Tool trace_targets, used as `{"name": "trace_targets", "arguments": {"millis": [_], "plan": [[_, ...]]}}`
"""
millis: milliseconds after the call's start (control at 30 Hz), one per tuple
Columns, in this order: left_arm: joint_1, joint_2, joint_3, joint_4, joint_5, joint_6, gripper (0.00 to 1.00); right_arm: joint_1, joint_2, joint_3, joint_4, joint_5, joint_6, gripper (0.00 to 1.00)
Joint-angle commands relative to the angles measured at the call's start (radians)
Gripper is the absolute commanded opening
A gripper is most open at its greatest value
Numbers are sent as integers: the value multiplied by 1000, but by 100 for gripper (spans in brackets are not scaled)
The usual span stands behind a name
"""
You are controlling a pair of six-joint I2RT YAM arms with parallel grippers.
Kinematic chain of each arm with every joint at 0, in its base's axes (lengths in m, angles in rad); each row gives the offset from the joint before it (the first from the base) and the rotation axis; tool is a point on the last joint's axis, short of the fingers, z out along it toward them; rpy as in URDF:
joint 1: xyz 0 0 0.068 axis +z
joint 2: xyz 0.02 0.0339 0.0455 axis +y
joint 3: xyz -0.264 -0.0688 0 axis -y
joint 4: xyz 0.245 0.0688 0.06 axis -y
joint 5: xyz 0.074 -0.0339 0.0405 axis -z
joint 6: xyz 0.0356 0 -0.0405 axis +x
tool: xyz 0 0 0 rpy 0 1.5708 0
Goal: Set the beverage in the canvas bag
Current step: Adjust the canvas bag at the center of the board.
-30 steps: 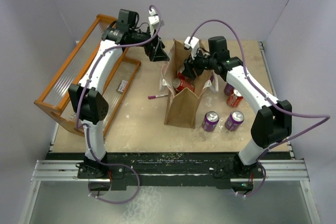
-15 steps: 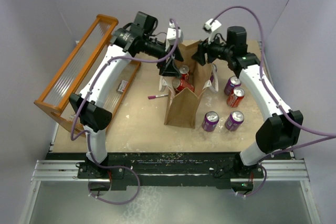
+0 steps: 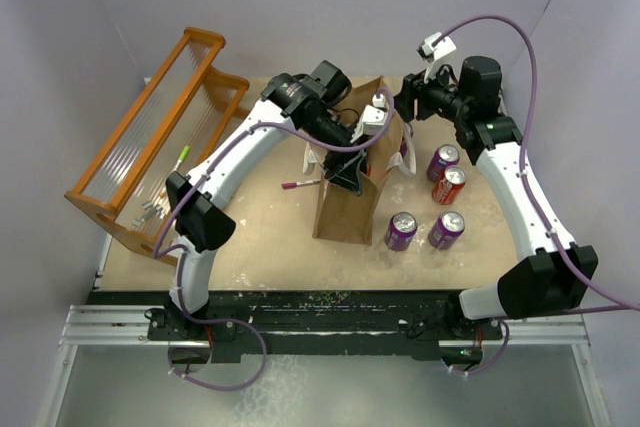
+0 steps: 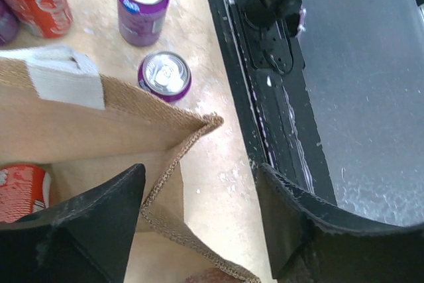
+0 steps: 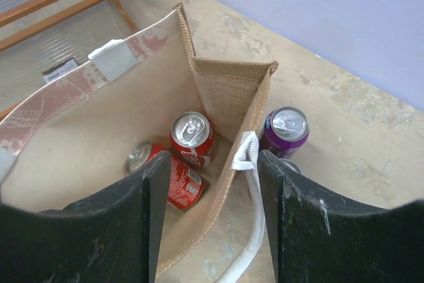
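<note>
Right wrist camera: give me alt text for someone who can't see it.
Looking down into the open canvas bag, which holds an upright red can and a second red can lying on its side. A purple can stands just outside the bag's corner, and the right gripper shows its black fingers spread open in the foreground.

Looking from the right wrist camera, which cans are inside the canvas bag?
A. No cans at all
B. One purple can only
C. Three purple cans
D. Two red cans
D: in the right wrist view one red can stands upright and a second red can lies on its side on the floor of the canvas bag; the purple can stands outside its wall.
</note>
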Motion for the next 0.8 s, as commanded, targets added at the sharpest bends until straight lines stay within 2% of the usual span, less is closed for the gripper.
{"name": "trace_targets", "arguments": {"millis": [0, 433, 767], "plan": [[-25, -6, -4, -119, -46, 119, 65, -6, 31, -8, 25, 31, 10, 57], [-103, -61, -176, -144, -134, 331, 54, -6, 64, -110, -72, 38, -70, 53], [-136, -115, -367, -14, -245, 370, 49, -6, 65, -190, -68, 1, -105, 49]]}}
